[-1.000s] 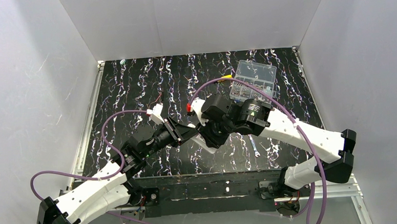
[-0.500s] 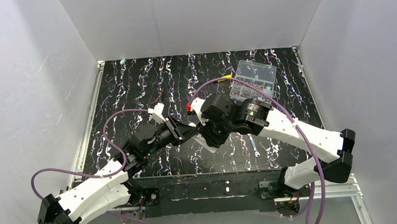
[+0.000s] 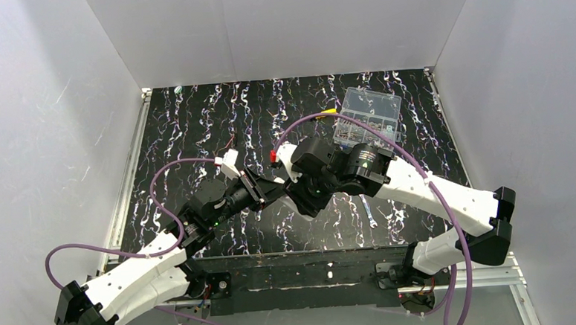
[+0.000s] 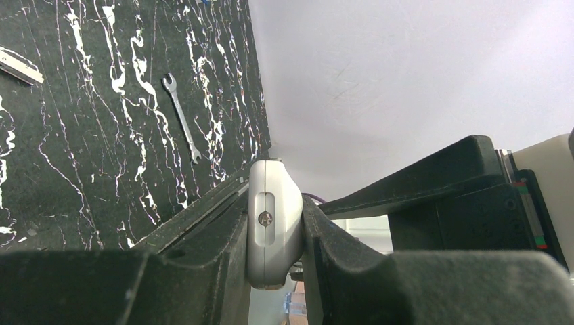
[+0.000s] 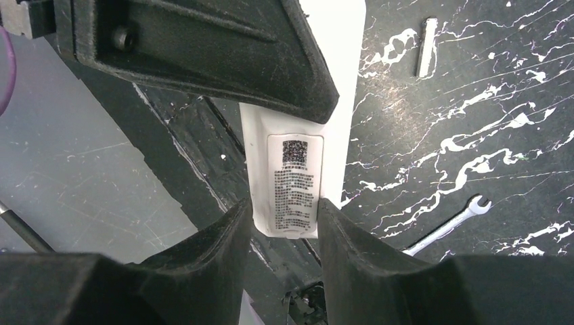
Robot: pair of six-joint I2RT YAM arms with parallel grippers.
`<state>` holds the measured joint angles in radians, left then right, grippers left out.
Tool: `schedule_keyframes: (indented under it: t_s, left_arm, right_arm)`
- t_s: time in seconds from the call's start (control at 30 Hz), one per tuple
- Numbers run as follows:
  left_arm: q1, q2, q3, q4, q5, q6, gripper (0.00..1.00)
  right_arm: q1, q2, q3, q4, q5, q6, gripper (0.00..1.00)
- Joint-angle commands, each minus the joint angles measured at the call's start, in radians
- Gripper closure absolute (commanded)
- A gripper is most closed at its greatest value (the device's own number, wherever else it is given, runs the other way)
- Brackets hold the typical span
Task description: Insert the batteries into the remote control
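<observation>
The main risk lay in the shared hold. If one pair of fingers let go or pulled off-line while the other clamped, the remote control (image 5: pixel 298 183) could have twisted, slid out or dropped onto the table (image 3: pixel 194 123). That slim white bar hung in the air just toward 6 o'clock from the table's centre, caught between both arms. The left gripper (image 4: pixel 274 211) was squeezed tight on it. The right gripper (image 5: pixel 284 211) held narrow, its fingertips over the labelled face at the near end, with one long edge reaching out past the right fingertip. How firmly it pressed was unclear, and a loose pinch on so short a length would have invited a pivot. A second worry was that no battery showed in any view, and whether the compartment was uncovered could not be told. In the right wrist view the remote's long axis ran from 6 o'clock up to about 12, with the labelled face toward the camera and the far part hidden under the left arm's fingers. In the left wrist view it pointed end-on at the lens, showing a small screw. A wrench (image 5: pixel 447 223) lay on the table at 4 o'clock from it.
</observation>
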<state>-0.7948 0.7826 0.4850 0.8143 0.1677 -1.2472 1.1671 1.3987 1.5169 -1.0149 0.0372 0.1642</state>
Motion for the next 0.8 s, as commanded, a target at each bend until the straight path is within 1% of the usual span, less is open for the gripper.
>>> schedule_keyframes:
  t_s: [0.0,0.07,0.23,0.37,0.63,0.77]
  left_arm:
    - [-0.003,-0.013,0.036,0.151,0.049,-0.031,1.0]
    - [-0.004,-0.014,0.036,0.149,0.049,-0.031,1.0]
    - [-0.003,-0.019,0.034,0.149,0.047,-0.029,1.0]
    - [-0.003,-0.025,0.032,0.145,0.046,-0.028,1.0]
    - [-0.003,-0.025,0.028,0.149,0.043,-0.029,1.0]
    - [-0.004,-0.023,0.019,0.164,0.04,-0.035,1.0]
  right_arm:
    - [0.002,0.003,0.04,0.056,-0.001,-0.008,0.51]
    - [0.002,-0.001,0.042,0.058,0.001,-0.008,0.48]
    - [0.002,-0.007,0.056,0.058,0.019,-0.009,0.38]
    - [0.003,-0.016,0.073,0.066,0.035,-0.008,0.33]
    - [0.002,-0.031,0.114,0.075,0.045,0.01,0.3]
    - [0.002,-0.065,0.137,0.092,0.074,0.035,0.29]
